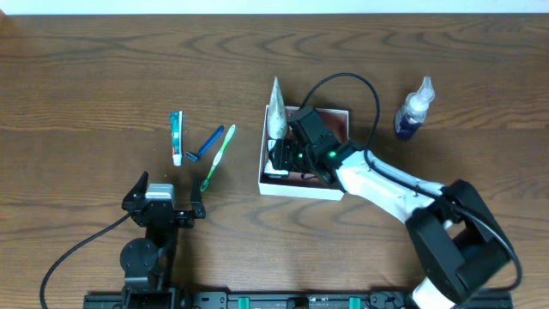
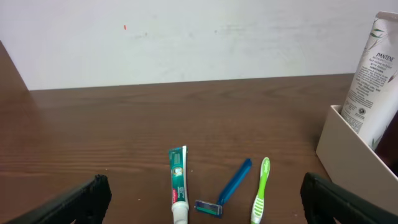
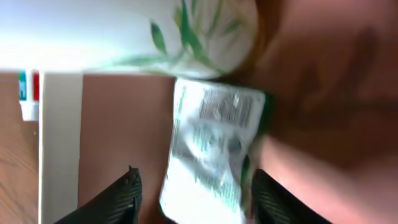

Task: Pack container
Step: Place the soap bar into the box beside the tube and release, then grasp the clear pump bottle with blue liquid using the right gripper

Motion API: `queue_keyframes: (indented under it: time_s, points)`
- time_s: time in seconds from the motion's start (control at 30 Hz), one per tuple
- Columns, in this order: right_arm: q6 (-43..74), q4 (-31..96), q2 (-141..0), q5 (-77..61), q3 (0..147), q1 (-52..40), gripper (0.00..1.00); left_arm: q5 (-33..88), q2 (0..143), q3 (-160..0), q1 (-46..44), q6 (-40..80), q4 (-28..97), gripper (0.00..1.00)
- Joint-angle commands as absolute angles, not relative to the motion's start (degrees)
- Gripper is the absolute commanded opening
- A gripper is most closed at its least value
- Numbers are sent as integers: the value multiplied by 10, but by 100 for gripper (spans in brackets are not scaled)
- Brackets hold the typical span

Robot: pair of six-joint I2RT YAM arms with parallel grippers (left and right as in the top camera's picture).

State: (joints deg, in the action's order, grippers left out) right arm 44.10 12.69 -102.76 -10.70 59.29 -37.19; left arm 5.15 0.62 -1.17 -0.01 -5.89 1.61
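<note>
While my right claw [image 3: 196,196] sits down inside the container [image 1: 300,191], its fingers [image 3: 115,199] are spread wide, one on either side of a white packet [image 3: 211,143] with green print lying on the pinkish floor. Floor shows between one finger and the packet, so no grip on that side. The other finger is right at the packet's edge, and the view is too blurred to tell if it touches.

Container is on the tabletop [image 1: 86,86], right of centre in overhead, with white walls. My right arm [image 1: 386,184] reaches into it from the near right. Shampoo tube [image 1: 276,110] stands on end in its far-left corner, slightly tilted; left wrist view reads PANTENE on it. In right wrist view the tube's round end is just beyond the packet.

Left claw [image 2: 205,182]: fully open, nothing in it, low over the tabletop near the front edge, well left of the container. Ahead of it on the tabletop, left to right: toothpaste [image 2: 178,183], blue razor [image 2: 229,186], green toothbrush [image 2: 261,186]. All three lie flat, close together, not touching as far as I can see. Razor's head is near the toothpaste cap. Toothbrush is closest to the container but clear of its wall.

Spray bottle [image 1: 413,110], dark blue body and clear top, is on the tabletop off to the right of the container, apart from it
</note>
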Motion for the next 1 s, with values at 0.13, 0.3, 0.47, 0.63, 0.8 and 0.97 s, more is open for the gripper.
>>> queue_keyframes:
  time_s: [0.13, 0.3, 0.47, 0.63, 0.8, 0.97]
  points:
    - [396, 232, -882, -103, 604, -345, 62, 56, 3, -2, 3, -62, 36, 98]
    - [342, 337, -777, -27, 604, -287, 68, 56, 3, -2, 3, -62, 36, 98]
    - [258, 392, -705, 6, 604, -153, 89, 56, 3, -2, 3, -62, 36, 98]
    - [159, 395, -698, -26, 604, -18, 93, 56, 3, -2, 3, -62, 36, 98]
    - [82, 346, -704, -37, 604, 42, 93, 56, 3, -2, 3, -62, 36, 98]
    - [83, 281, -705, -38, 604, 49, 90, 56, 3, -2, 3, -62, 36, 98]
